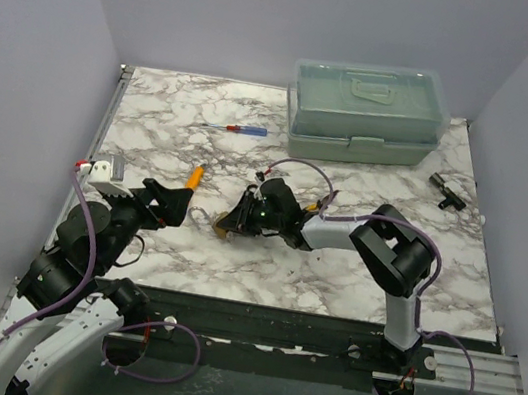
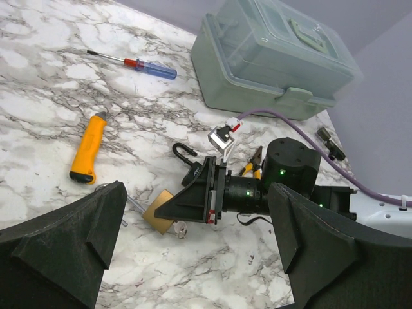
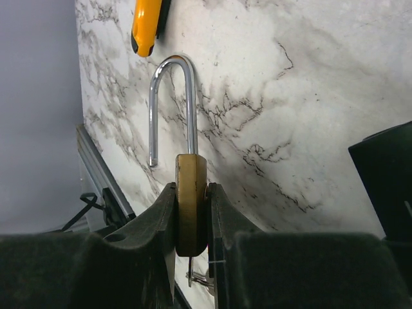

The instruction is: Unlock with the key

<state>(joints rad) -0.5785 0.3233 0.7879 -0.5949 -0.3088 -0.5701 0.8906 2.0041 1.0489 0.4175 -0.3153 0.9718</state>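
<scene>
My right gripper [image 3: 192, 190] is shut on the flat sides of a brass padlock [image 3: 191, 212]. The padlock's silver shackle [image 3: 172, 96] stands open, with one leg free of the body. The key [image 3: 193, 278] sticks out of the padlock's underside, with a small ring of keys hanging on it. In the left wrist view the brass padlock [image 2: 159, 212] lies low over the marble with the key [image 2: 180, 227] beside it. My left gripper [image 2: 196, 193] is open, just left of the padlock, with nothing between its fingers. From above, the right gripper [image 1: 232, 221] faces the left gripper [image 1: 179, 206].
A black padlock [image 2: 187, 161] and yellow-handled pliers [image 2: 254, 164] lie behind the right gripper. An orange-handled tool [image 1: 195, 176] sits close to the left gripper. A red-and-blue screwdriver [image 1: 240, 130] and a green lidded box [image 1: 364, 113] are at the back, and a small black part [image 1: 445, 190] lies far right.
</scene>
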